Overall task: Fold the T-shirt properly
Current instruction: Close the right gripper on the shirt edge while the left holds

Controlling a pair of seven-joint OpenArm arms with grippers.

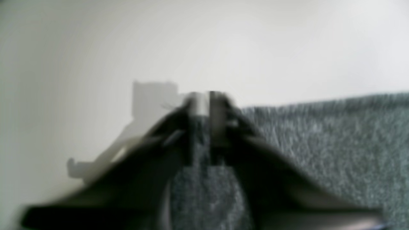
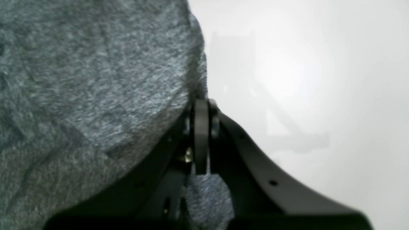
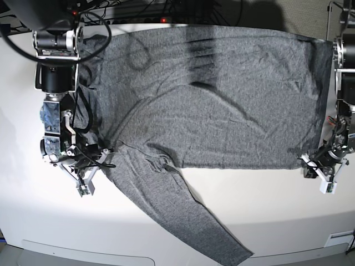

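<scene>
Heather-grey knit cloth, one item: the T-shirt [image 3: 216, 94], long-sleeved and unprinted, is laid out across the white tabletop [image 3: 277, 216]. Its body is spread wide over the far half of the surface, with shallow creases running through it. One sleeve [image 3: 177, 216] is stretched diagonally toward the near edge, where its cuff is found close to the rim.

Right end effector [image 2: 201, 105]: seen at the left of the base view, at the shirt's corner beside the sleeve's root. Its fingers are pressed together, and grey fabric is pinched between them in the wrist view.

Left end effector [image 1: 207, 99]: seen at the right of the base view, at the shirt's near corner on that side. In its blurred wrist view a narrow gap is shown between the fingers, with grey cloth lying in it; whether the cloth is gripped cannot be told.

Dark cables [image 3: 166, 8] are visible beyond the far edge.
</scene>
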